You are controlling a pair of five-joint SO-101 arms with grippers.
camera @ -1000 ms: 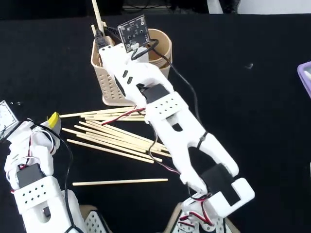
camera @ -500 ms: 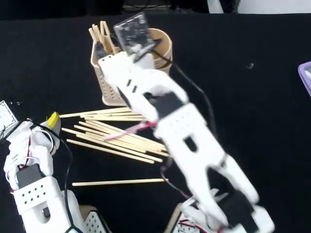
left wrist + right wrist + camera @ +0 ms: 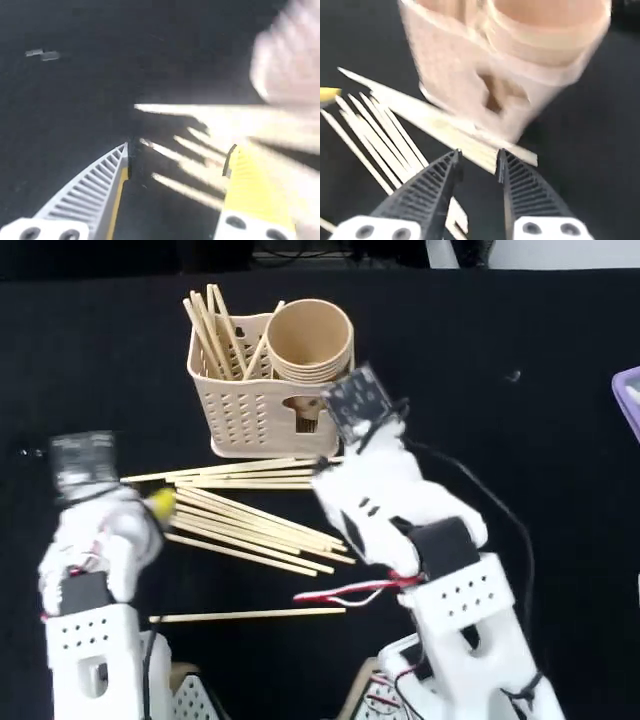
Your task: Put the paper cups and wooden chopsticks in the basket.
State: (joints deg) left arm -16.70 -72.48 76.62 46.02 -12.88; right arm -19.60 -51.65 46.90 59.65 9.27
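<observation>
Change over the last second: the right arm has pulled back from the basket (image 3: 250, 418). A bundle of wooden chopsticks (image 3: 215, 325) still stands in the basket's compartment, next to the stacked paper cups (image 3: 308, 335).

Right gripper (image 3: 477, 155): jaws a little apart, nothing between them. It hangs over the loose chopsticks (image 3: 250, 525) just in front of the basket wall.

The left arm has swung in from the table edge toward the same pile. Left gripper (image 3: 179, 150): jaws wide apart and empty, bracketing the near ends of the sticks.

Remaining: the fanned pile beside the basket, plus one lone chopstick (image 3: 245, 615) lying apart, closer to the arm bases.

Judgement: cups done, chopsticks partly in. Next pick likely from the pile.
</observation>
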